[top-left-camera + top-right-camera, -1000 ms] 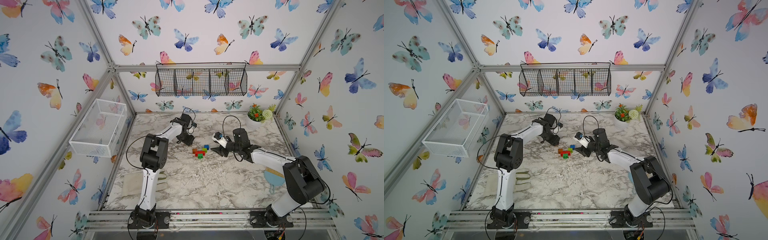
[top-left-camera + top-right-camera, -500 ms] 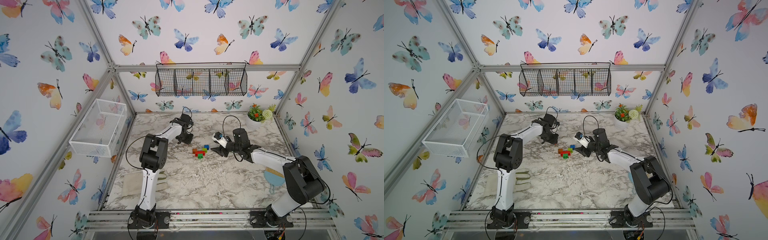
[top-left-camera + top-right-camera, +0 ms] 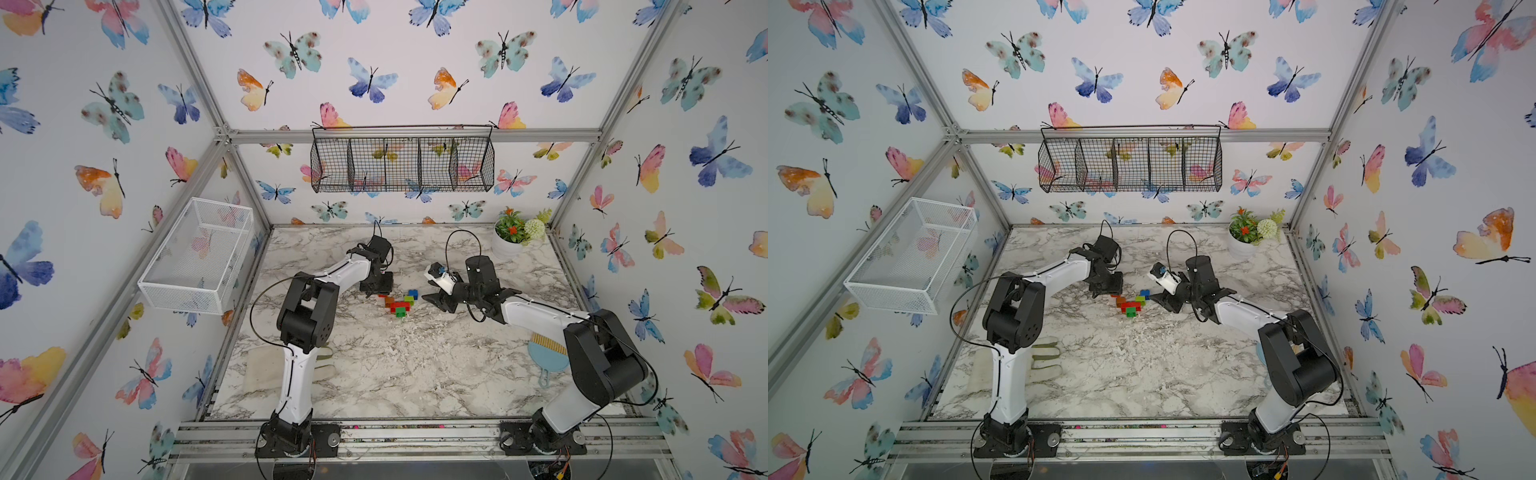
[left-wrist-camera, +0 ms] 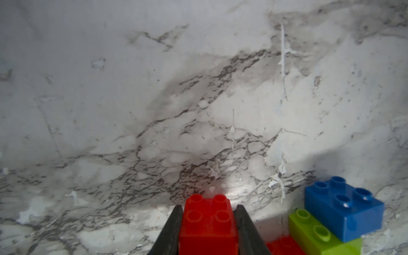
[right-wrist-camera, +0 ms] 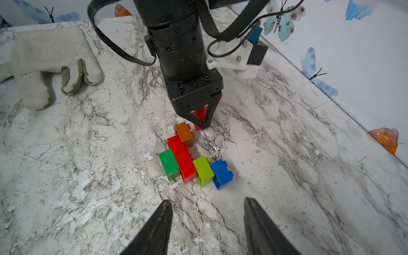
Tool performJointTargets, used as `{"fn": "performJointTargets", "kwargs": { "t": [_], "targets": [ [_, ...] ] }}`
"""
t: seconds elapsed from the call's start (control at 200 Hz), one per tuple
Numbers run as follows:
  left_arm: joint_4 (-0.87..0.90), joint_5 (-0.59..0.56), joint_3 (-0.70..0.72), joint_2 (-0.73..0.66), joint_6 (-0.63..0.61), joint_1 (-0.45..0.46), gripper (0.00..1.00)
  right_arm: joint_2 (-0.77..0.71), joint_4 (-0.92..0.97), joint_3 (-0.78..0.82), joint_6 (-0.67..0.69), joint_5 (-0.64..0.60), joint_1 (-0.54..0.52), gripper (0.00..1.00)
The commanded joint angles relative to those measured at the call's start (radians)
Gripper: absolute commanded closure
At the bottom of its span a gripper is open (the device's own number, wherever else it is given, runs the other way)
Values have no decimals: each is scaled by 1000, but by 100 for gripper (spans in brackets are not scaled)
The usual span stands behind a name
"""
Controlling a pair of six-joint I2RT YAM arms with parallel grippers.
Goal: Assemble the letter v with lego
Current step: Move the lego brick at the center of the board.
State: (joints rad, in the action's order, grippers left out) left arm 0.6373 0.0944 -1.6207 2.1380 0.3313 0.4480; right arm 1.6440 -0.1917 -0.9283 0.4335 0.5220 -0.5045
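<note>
Left wrist view: left pincer [image 4: 207,208] clamps square red brick [image 4: 208,229], lower part cut off; right pincer [image 5: 206,203] parted.

Glossy plastic bricks [image 5: 182,159], chipped marble-look tabletop [image 5: 287,176], matt cloth mitt [image 5: 44,55]

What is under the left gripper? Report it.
A red square brick, clamped between the left gripper's fingers, beside the orange brick. Its underside and any contact with the table are hidden.
</note>
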Motion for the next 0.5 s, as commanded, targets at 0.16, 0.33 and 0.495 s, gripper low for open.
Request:
{"fn": "performJointTargets", "kwargs": {
  "t": [0.16,0.33,0.495],
  "targets": [
    [-1,0,28,-28,39,11,60,28,31,-32,-17,31,4,45],
    [4,-18,5,-43,19,10,39,37,25,-35,-44,54,4,47],
    [41,-33,-94,-65,-11,-2,26,32,-38,-4,-159,62,3,49]
  ]
}}
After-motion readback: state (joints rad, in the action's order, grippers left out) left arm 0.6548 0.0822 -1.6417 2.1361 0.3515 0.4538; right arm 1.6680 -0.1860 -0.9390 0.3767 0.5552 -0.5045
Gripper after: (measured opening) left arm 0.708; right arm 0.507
